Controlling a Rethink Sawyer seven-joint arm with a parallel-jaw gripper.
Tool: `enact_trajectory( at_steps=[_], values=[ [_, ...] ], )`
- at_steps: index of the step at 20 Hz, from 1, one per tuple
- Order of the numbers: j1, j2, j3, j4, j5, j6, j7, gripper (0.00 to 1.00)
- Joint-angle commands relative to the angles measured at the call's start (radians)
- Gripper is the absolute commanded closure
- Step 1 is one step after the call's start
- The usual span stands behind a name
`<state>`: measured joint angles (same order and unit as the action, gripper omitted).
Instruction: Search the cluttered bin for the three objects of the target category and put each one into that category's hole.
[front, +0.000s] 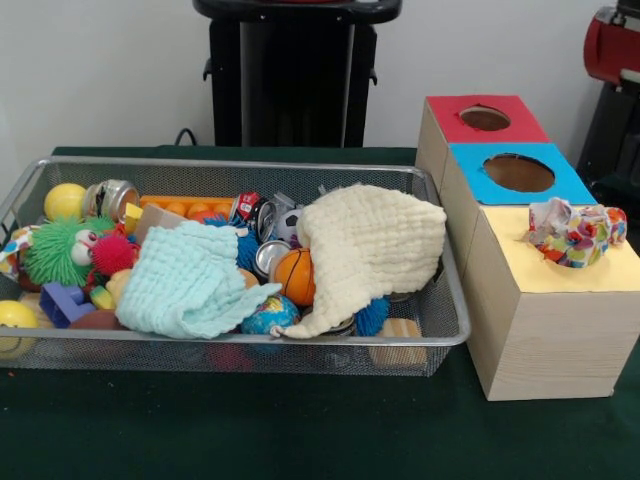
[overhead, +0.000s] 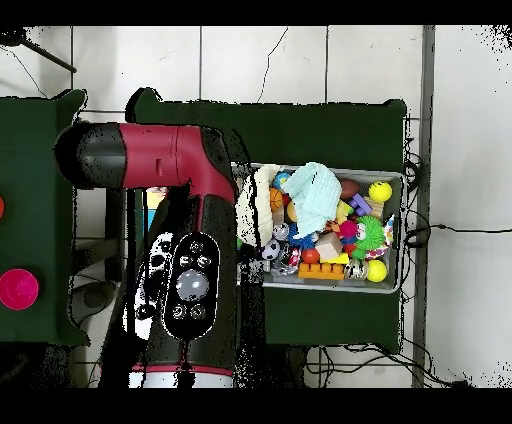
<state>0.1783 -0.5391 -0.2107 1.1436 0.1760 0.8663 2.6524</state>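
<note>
A wire mesh bin (front: 240, 165) holds a heap of toys and cloths. A cream cloth (front: 375, 245) and a mint cloth (front: 190, 280) lie on top of the heap. Between them show an orange basketball (front: 296, 275), a globe ball (front: 270, 315), a soccer ball (front: 288, 224) and metal cans (front: 115, 197). At the left are a green fuzzy toy (front: 58, 250), a pink spiky ball (front: 113, 253) and a yellow ball (front: 64, 201). Red (front: 482, 118), blue (front: 518, 173) and yellow (front: 560, 275) boxes stand to the right. In the overhead view the red and black arm (overhead: 190, 230) lies beside the bin (overhead: 330, 287); no gripper shows.
A multicoloured cloth (front: 575, 232) lies on the yellow box top. The red and blue boxes each show a round hole. A dark green cover (front: 300, 430) spreads in front of the bin. The red and black arm stands at the far right.
</note>
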Motion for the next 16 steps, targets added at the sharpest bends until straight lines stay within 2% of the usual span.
enact_trajectory(
  at_steps=[1,9,16],
  values=[
    [-0.037,0.017,0.078,0.171,-0.002,-0.043,0.034,1.0],
    [-0.008,0.006,0.064,0.197,-0.007,-0.051,0.064,1.0],
    [-0.002,-0.012,0.06,0.256,-0.005,-0.095,0.076,1.0]
  ],
)
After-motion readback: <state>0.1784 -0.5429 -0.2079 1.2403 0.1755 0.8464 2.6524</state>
